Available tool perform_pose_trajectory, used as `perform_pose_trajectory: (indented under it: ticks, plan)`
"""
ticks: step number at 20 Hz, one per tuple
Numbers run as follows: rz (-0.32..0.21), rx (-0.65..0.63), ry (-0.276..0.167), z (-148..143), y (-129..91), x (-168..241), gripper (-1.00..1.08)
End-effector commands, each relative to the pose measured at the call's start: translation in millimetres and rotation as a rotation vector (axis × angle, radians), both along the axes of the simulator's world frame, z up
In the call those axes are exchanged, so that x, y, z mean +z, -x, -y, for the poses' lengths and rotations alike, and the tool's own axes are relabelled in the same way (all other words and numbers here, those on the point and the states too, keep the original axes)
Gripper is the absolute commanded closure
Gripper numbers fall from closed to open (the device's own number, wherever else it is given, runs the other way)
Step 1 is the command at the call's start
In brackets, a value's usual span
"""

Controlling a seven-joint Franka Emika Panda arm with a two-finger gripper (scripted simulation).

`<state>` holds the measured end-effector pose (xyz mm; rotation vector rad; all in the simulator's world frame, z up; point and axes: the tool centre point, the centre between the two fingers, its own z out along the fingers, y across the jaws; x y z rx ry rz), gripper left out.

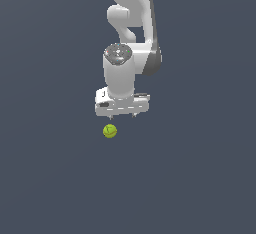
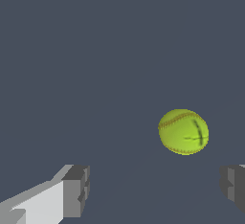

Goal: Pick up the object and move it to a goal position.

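Tool (image 2: 153,189) blocky, white, grey pads spread, round seamed yellow-green ball (image 2: 183,131) apart

The white gripper (image 1: 121,114) hangs just above the yellow-green ball (image 1: 110,131).

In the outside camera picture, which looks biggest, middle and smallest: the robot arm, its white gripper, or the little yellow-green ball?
1. Robot arm, biggest.
2. White gripper, middle.
3. Yellow-green ball, smallest.

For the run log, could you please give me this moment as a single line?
phase: approach | gripper: open, holding nothing | ball: free on the grey surface, not between the fingers | lifted: no
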<state>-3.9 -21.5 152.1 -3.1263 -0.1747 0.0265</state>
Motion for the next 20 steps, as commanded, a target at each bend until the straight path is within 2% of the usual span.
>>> perform_pose_trajectory:
  ticks: [1,12,20]
  plan:
    - [0.002,0.044,0.001,7,-1,-6,-0.92]
    - [0.012,0.283,0.005,45,-7,-40,-0.92]
    - [0.017,0.395,0.005,62,-8,-55,-0.92]
